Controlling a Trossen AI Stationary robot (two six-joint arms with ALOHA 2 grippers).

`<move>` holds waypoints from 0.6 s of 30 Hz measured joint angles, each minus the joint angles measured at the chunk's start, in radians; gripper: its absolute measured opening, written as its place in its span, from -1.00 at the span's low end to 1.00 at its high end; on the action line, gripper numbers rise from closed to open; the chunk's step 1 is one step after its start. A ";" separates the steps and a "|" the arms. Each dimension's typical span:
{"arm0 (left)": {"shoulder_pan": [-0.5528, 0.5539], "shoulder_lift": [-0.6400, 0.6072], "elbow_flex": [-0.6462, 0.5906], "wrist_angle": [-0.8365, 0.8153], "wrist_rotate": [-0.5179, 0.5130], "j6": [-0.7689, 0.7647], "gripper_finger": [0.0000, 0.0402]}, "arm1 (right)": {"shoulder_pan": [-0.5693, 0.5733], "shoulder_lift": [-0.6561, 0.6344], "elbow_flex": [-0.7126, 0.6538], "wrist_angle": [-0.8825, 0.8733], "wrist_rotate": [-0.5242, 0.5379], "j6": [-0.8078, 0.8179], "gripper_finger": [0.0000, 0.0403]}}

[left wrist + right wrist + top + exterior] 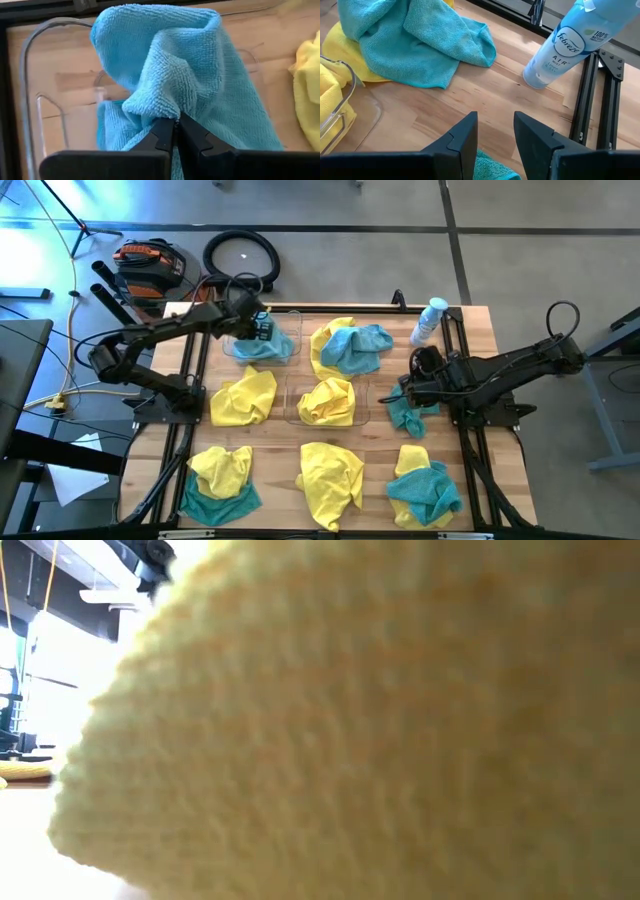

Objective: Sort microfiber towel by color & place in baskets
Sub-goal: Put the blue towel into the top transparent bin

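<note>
My left gripper (262,328) (176,119) is shut on a teal-blue towel (165,65) over the far-left clear basket (30,75) (232,350). My right gripper (408,392) (495,120) is open and stands well above another teal towel (405,418) (492,169) lying on the table's right side; it does not touch it. The middle basket (292,412) holds a yellow towel (328,402). Loose yellow towels (245,395) (330,475) and mixed yellow-and-teal heaps (350,348) (220,480) (425,490) lie on the wood. The low view is filled by one yellow towel (380,730). My left gripper pinches a bunched fold of the teal-blue towel (167,111) between its two fingertips, several layers gathered together. The cloth rises from the pinch and drapes slack around it. Its lower part (112,130) lies inside the basket.
A white spray bottle (430,320) (565,45) stands at the far right of the table, near my right gripper. A black frame rail (590,90) runs along the table's right edge. Bare wood (470,95) shows between the far heap and the bottle.
</note>
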 joint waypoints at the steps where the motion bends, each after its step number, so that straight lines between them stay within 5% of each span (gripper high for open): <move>1: 0.000 0.000 -0.013 0.022 0.001 0.004 -0.94 | 0.000 0.000 0.000 0.000 0.000 0.000 -0.40; 12: 0.000 0.022 -0.117 0.178 0.028 0.009 -0.46 | 0.000 0.000 0.000 0.000 -0.005 0.000 -0.40; 18: -0.001 0.117 -0.116 0.213 0.058 0.009 -0.39 | 0.000 0.000 0.000 0.000 -0.006 0.001 -0.40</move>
